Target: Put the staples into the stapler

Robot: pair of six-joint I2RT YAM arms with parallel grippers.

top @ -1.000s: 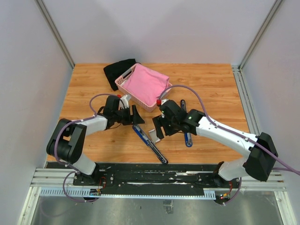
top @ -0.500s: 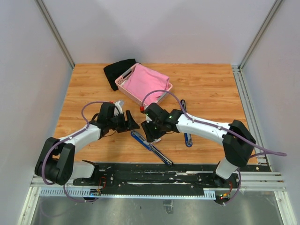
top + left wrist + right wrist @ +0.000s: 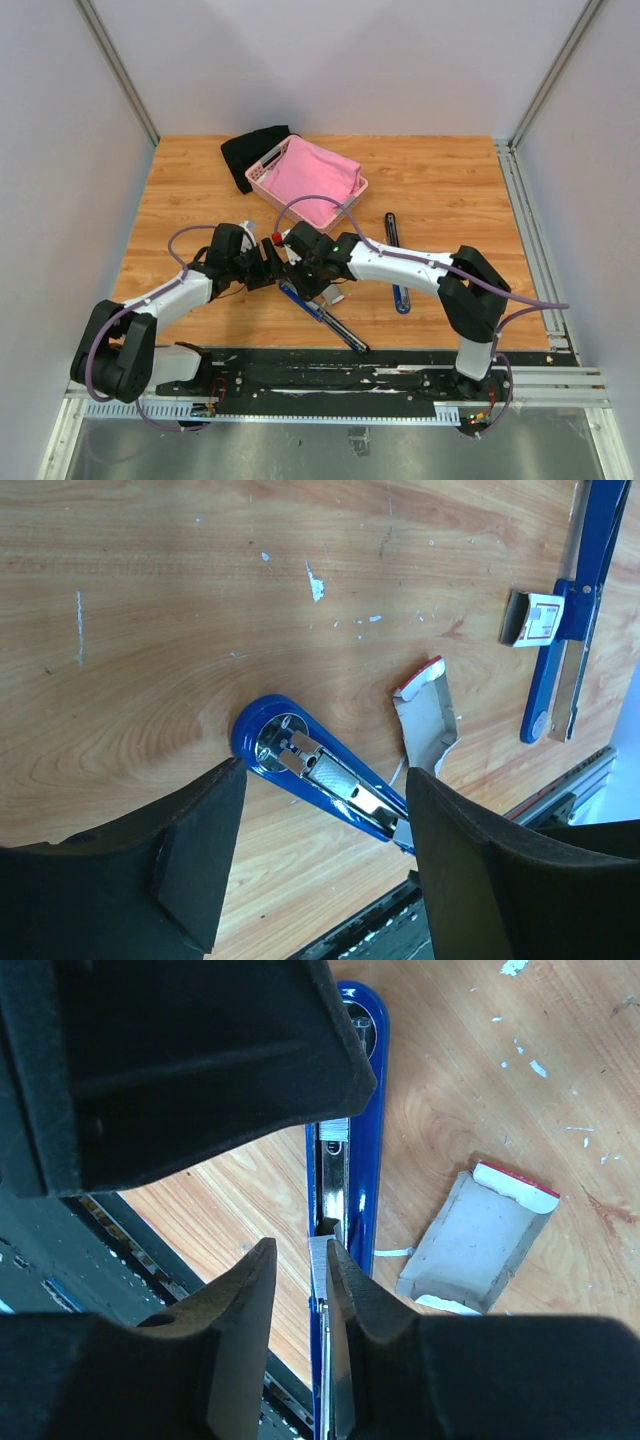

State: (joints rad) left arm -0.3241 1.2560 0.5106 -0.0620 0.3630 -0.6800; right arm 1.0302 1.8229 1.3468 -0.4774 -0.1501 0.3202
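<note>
Reading the print is beyond me: the opened carton [image 3: 480, 1235] shows only a red edge on its flap. A small white box [image 3: 535, 620] with red marks, seen only from my left wrist, is too small to read. My right gripper [image 3: 300, 1250] has its fingers set close on either side of the staples [image 3: 320, 1270], a silvery strip over the rail of the opened blue stapler [image 3: 368, 1110]. Whether they pinch it I cannot tell. My left gripper [image 3: 328, 775] stands wide apart, holding nothing, above the stapler's round end. The top view shows the pink basket [image 3: 258, 178] at twelve o'clock of the stapler and a second stapler [image 3: 392, 240] at three o'clock.
</note>
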